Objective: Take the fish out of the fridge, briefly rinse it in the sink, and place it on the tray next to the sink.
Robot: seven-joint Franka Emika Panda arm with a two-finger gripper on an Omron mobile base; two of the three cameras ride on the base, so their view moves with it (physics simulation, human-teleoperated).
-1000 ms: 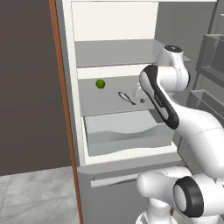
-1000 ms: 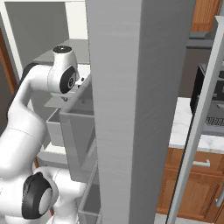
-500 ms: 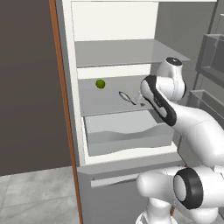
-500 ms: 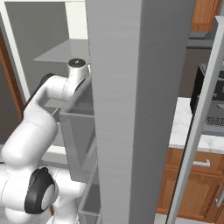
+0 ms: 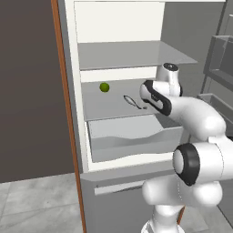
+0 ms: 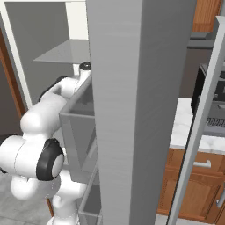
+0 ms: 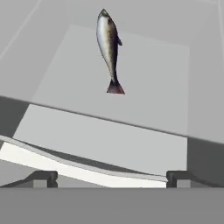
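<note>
The fish point(image 7: 108, 43) lies on a grey shelf point(image 5: 104, 109) of the open fridge point(image 5: 70, 91), head pointing away from the hand and dark tail toward it. In the left base view the fish point(image 5: 133, 101) is at the shelf's middle, just left of my hand. My gripper point(image 7: 111, 179) is open, fingertips point(image 7: 43, 178) wide apart with nothing between them. It hovers short of the fish's tail, over the front edge of the shelf. The sink and the tray are out of view.
A small green lime point(image 5: 104, 87) rests on the same shelf, left of the fish and further back. A pale drawer point(image 5: 132, 136) juts out just below the shelf. The fridge door point(image 6: 140, 88) stands open on the right, its bins close to my arm.
My arm has reached deeper into the fridge and the hand has come down level with the fish's shelf. The jaws have spread a little wider. The fish and lime have not moved.
</note>
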